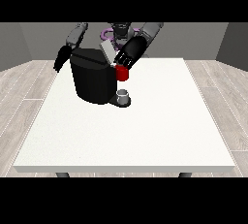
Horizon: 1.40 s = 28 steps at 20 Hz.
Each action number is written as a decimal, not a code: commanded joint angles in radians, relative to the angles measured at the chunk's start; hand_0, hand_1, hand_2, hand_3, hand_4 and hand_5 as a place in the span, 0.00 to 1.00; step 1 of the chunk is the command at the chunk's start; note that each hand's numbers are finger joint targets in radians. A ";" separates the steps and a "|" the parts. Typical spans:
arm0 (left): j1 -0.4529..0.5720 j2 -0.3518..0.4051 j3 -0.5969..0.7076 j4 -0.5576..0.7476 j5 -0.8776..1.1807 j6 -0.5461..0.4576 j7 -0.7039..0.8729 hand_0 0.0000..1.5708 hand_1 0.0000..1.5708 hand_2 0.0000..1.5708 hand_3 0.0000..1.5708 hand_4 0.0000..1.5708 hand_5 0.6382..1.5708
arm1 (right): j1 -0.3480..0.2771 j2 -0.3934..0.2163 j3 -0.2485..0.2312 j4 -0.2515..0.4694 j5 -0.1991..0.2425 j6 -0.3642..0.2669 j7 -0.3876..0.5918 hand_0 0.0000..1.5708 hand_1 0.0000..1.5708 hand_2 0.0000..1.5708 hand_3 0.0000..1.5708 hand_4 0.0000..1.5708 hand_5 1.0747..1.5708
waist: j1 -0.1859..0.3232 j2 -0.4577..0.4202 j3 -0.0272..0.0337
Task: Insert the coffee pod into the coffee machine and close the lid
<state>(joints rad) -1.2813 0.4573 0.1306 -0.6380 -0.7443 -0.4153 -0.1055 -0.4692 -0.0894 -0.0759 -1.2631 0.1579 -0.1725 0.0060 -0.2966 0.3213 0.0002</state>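
Black coffee machine (91, 80) on far left of white table (145, 131), grey lid (108, 51) raised. Hand at view's right (127, 59) curled over red thing at the machine (122, 73). Grey thing (123, 94) on base below. Hand at view's left (61, 59) hanging, fingers straight.

The table hides the robot's lower body; table (145, 140) legs are mostly hidden under its top.

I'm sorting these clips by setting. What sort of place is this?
Probably a plain test room, not a kitchen: one large white table on a wood-plank floor, grey walls behind, and only a black coffee machine standing on the table.
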 commanded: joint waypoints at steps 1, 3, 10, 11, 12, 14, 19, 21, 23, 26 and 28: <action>-0.046 0.026 0.006 -0.005 -0.002 -0.020 0.005 0.77 0.77 0.79 0.77 0.23 1.00 | -0.006 -0.010 -0.019 0.035 -0.003 -0.004 -0.062 0.00 0.00 0.00 0.00 0.09 1.00 | 0.008 0.026 0.0005; -0.060 0.001 0.000 -0.001 -0.005 -0.014 0.018 0.77 0.77 0.79 0.76 0.23 1.00 | -0.056 0.011 -0.018 0.029 0.001 -0.034 0.007 0.00 0.00 0.00 0.00 0.00 1.00 | 0.012 0.008 0.0002; 0.032 -0.035 -0.054 -0.023 -0.063 0.073 -0.017 0.78 0.78 0.79 0.74 0.00 1.00 | 0.025 -0.012 -0.029 0.035 -0.013 -0.005 -0.035 0.00 0.00 0.00 0.00 0.00 1.00 | 0.019 -0.026 0.0005; 0.028 -0.029 -0.044 0.019 -0.074 0.112 -0.010 0.77 0.77 0.78 0.72 0.00 1.00 | -0.014 0.017 0.036 -0.037 0.028 -0.016 0.062 0.00 0.00 0.00 0.00 0.00 1.00 | -0.033 -0.009 -0.0003; -0.022 0.007 -0.046 -0.005 -0.085 0.099 -0.004 0.77 0.77 0.78 0.70 0.00 1.00 | -0.047 -0.016 -0.015 0.006 0.002 -0.008 -0.005 0.00 0.00 0.00 0.00 0.00 1.00 | -0.013 0.038 0.0003; -0.007 0.025 -0.072 -0.004 -0.108 0.086 -0.044 0.77 0.77 0.78 0.70 0.00 1.00 | -0.044 -0.027 -0.015 0.005 -0.001 0.006 0.047 0.00 0.00 0.00 0.00 0.00 1.00 | -0.008 0.021 0.0001; 0.028 0.022 -0.071 0.015 -0.120 0.120 -0.073 0.72 0.72 0.73 0.64 0.00 1.00 | -0.014 0.015 0.019 -0.012 0.037 -0.046 0.006 0.00 0.00 0.00 0.00 0.00 1.00 | 0.003 0.029 -0.0002; 0.001 0.039 -0.035 0.040 -0.090 0.087 -0.072 0.71 0.71 0.72 0.65 0.00 1.00 | 0.023 0.043 0.044 -0.027 0.030 -0.033 -0.002 0.00 0.00 0.00 0.00 0.03 1.00 | -0.034 0.023 -0.0001; -0.010 0.022 -0.035 0.030 -0.105 0.143 -0.053 0.71 0.71 0.72 0.62 0.00 1.00 | -0.018 0.020 0.031 -0.030 0.027 -0.025 0.032 0.00 0.00 0.00 0.00 0.03 1.00 | -0.041 0.036 -0.0001; -0.031 0.024 -0.029 0.011 -0.099 0.142 -0.070 0.73 0.73 0.73 0.61 0.00 1.00 | -0.011 0.025 0.022 -0.001 0.034 -0.046 -0.019 0.00 0.00 0.00 0.00 0.09 1.00 | -0.024 0.052 0.0002; -0.023 0.050 -0.014 0.027 -0.096 0.161 -0.109 0.79 0.79 0.77 0.61 0.00 1.00 | 0.008 0.030 0.067 -0.046 0.057 -0.029 0.004 0.00 0.00 0.00 0.00 0.07 1.00 | -0.056 0.056 -0.0003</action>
<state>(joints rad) -1.2920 0.4966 0.1011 -0.6215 -0.8389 -0.2931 -0.1923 -0.4745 -0.0691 -0.0466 -1.2849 0.1867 -0.2006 0.0091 -0.3285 0.3632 0.0009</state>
